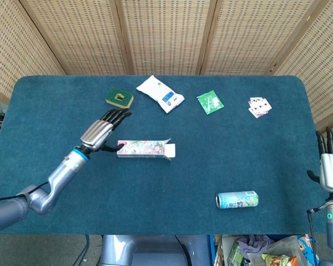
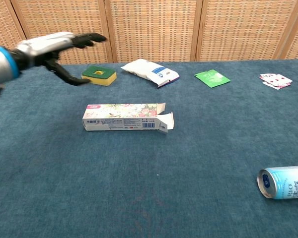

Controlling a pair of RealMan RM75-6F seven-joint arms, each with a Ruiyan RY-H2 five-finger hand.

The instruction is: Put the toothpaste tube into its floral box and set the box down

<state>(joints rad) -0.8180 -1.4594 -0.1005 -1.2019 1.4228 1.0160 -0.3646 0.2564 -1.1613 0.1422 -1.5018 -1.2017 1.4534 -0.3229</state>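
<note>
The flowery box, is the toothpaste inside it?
Cannot tell. The floral box lies on the table with its end flaps open, but the inside is hidden in both views. No tube shows outside.

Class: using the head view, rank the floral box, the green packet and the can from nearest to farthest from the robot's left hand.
1. Floral box, just right of the left hand.
2. Green packet, far side, centre-right.
3. Can, near edge, right.
</note>
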